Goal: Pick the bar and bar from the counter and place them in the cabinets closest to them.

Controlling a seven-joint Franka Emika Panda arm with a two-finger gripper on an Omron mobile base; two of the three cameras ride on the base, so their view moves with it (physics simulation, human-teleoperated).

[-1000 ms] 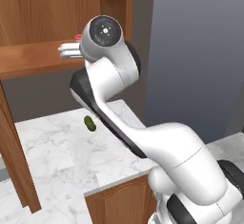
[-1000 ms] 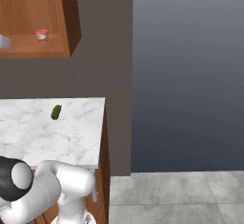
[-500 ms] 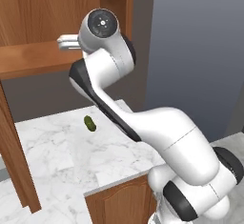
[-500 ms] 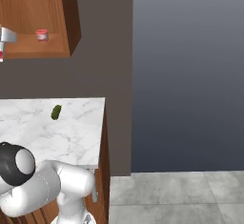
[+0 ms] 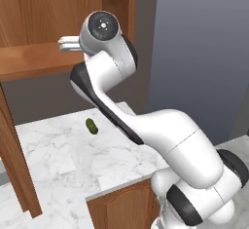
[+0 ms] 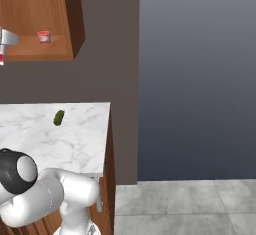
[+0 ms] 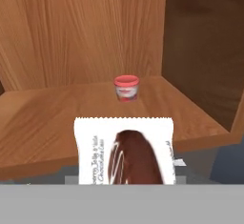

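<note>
The white bar (image 7: 125, 154) with a dark red patch stands upright close before the hand camera, hiding the fingertips. My gripper (image 5: 68, 44) is shut on it at the front edge of the brown wall cabinet's shelf (image 7: 43, 118). In the right base view the gripper (image 6: 4, 39) pokes in at the left edge, level with the cabinet shelf (image 6: 45, 55), with a bit of the bar (image 6: 1, 57) under it. The tan-golden bar is out of view. The white marble counter (image 5: 53, 160) lies below.
A small red jar (image 7: 126, 87) stands at the back of the shelf, also seen as the jar (image 6: 44, 37) in the right base view. A green pickle-like oval (image 5: 91, 125) lies on the counter (image 6: 75, 139). The cabinet's side wall (image 7: 205, 66) closes the right.
The hand has edged a little toward the cabinet shelf with the bar, and the arm's lower links have swung up. The jar and the green oval have not moved.
</note>
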